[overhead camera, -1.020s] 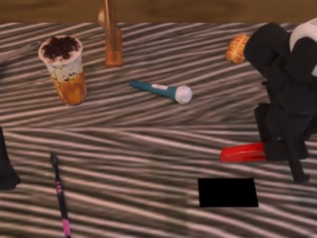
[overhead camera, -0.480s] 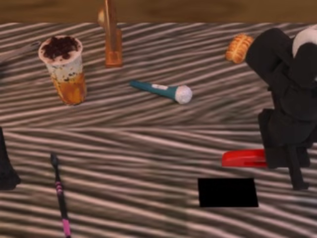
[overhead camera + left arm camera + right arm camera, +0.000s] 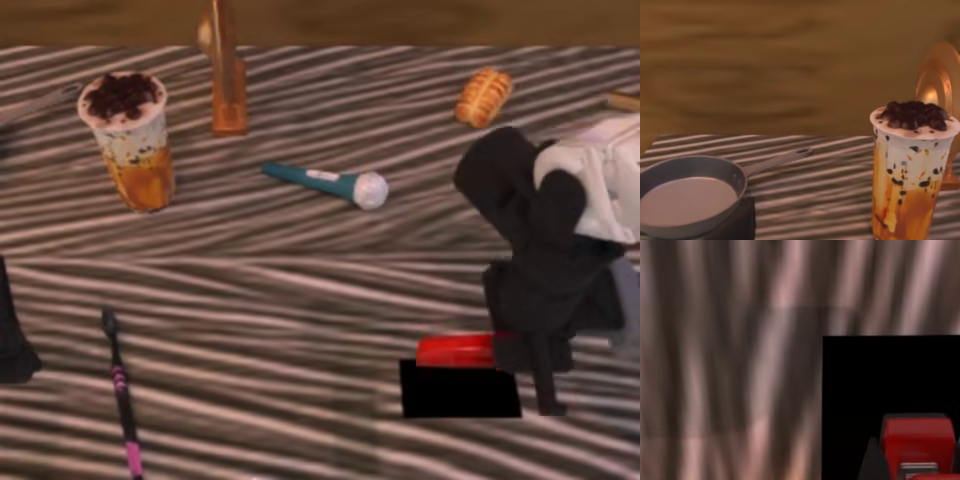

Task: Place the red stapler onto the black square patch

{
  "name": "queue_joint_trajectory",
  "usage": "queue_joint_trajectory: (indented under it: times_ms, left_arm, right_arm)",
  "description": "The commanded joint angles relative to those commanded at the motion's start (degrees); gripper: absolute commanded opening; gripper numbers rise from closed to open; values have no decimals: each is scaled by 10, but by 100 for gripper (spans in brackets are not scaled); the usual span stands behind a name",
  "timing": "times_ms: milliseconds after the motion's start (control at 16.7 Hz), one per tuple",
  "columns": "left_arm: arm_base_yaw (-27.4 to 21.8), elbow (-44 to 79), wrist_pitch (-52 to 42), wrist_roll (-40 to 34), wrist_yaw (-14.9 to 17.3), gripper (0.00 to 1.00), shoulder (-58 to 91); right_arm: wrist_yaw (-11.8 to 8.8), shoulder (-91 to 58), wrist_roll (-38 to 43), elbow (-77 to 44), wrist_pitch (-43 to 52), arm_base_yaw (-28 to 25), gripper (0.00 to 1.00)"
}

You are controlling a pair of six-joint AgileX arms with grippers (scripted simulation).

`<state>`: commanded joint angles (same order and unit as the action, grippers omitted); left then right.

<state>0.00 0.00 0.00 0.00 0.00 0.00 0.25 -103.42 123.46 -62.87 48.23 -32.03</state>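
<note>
1. My left arm (image 3: 12, 340) sat parked at the left edge of the desk (image 3: 300, 300). I could not tell how its pincer stood.
2. Near it lay a black-and-pink pen (image 3: 122, 395). Farther back stood a drink cup (image 3: 130, 140) with dark toppings, and a grey pan (image 3: 690, 195) lay close to the cup.
3. A teal microphone (image 3: 330, 183) lay in the middle of the desk.
4. The black square patch (image 3: 460, 398) lay toward the right, near the front.
5. The red stapler (image 3: 455, 350) was over the patch's back edge.
6. My right pincer (image 3: 535, 350) was clamped on the stapler's right end.
7. A bread roll (image 3: 483, 96) lay far back on the right.
</note>
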Motion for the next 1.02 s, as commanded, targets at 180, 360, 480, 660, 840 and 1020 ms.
queue_joint_trajectory:
  times_ms: [180,360,480,660,840,1020]
  left_arm:
    - [0,0,0,0,0,100,0]
    - [0,0,0,0,0,100,0]
    - [0,0,0,0,0,100,0]
    - [0,0,0,0,0,100,0]
    - [0,0,0,0,0,100,0]
    - [0,0,0,0,0,100,0]
  right_arm:
    - [0,-29,10,29,-53,-11,0]
    - [0,-33,11,33,-59,-13,0]
    - [0,-33,11,33,-59,-13,0]
    - [0,-33,11,33,-59,-13,23]
    - [0,-33,11,33,-59,-13,45]
    - [0,-33,11,33,-59,-13,68]
